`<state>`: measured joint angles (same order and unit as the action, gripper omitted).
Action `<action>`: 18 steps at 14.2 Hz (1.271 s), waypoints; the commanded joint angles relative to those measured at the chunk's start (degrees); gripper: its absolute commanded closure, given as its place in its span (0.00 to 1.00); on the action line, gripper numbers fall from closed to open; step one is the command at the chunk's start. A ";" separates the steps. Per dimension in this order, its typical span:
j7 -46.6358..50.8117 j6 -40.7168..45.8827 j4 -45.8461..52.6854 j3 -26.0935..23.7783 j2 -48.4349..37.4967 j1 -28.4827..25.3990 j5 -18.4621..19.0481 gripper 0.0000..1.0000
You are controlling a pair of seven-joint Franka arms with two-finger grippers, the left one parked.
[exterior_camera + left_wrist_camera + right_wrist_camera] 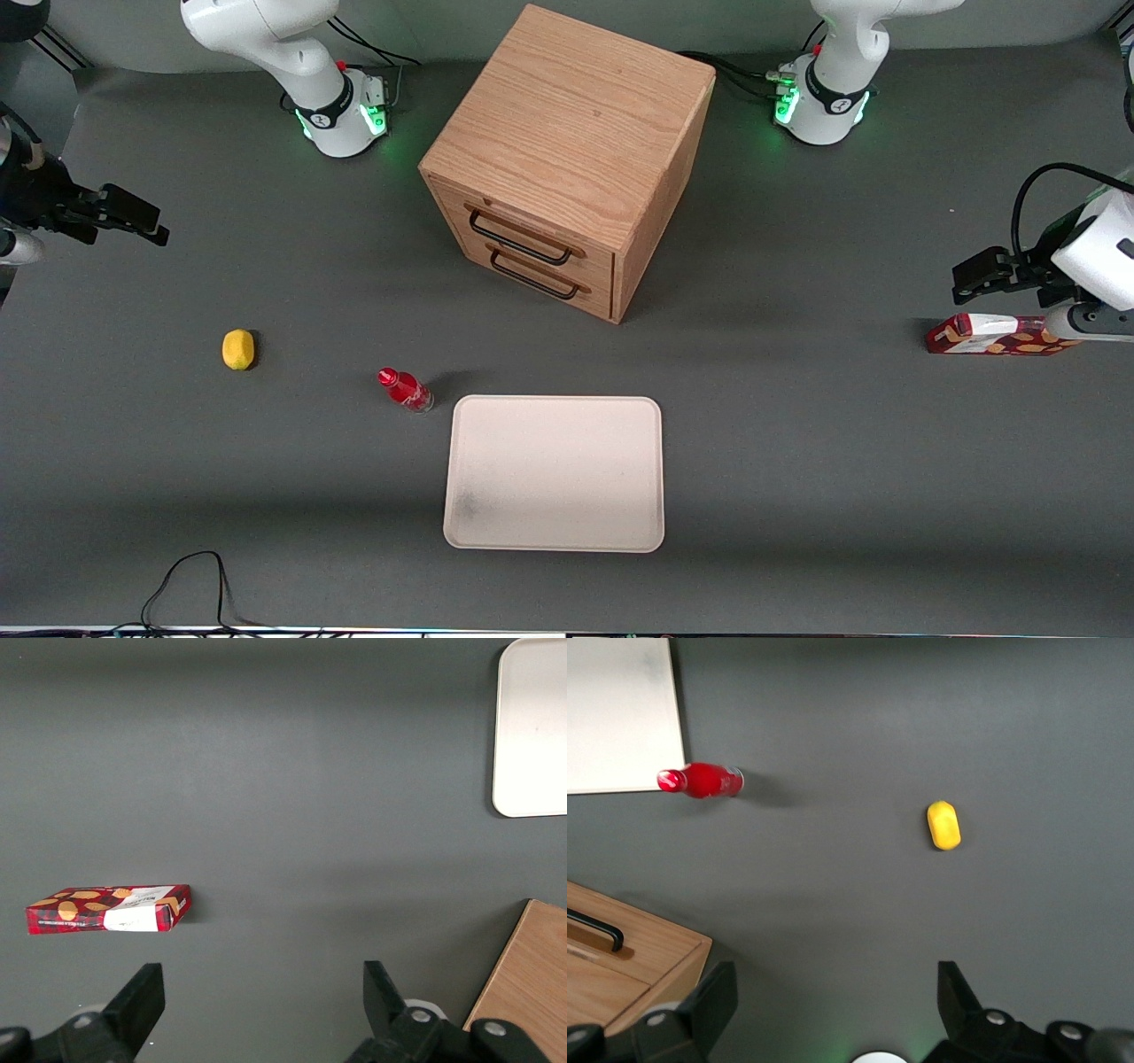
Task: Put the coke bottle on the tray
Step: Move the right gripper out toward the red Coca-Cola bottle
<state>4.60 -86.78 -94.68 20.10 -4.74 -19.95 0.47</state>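
Observation:
The coke bottle (405,390), small with a red cap and red label, appears to stand upright on the grey table just beside a corner of the tray (554,472). The tray is a large flat cream rectangle with nothing on it. The right wrist view shows both the bottle (700,780) and the tray's edge (620,718). My right gripper (146,221) hangs above the table at the working arm's end, well away from the bottle. It is open and empty (835,979).
A yellow lemon (237,349) lies on the table between my gripper and the bottle, also in the right wrist view (943,825). A wooden drawer cabinet (567,159) stands farther from the front camera than the tray. A red-and-white carton (992,335) lies toward the parked arm's end.

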 commanded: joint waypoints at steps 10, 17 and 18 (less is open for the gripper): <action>10.51 -0.21 21.20 -8.12 23.18 -0.61 -8.11 0.00; 13.50 -26.74 3.03 -12.36 26.97 -2.28 -7.59 0.00; 13.59 -29.12 2.22 -12.54 28.28 -2.37 -7.59 0.00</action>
<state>16.86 -110.57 -87.95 7.95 23.76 -22.10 -6.78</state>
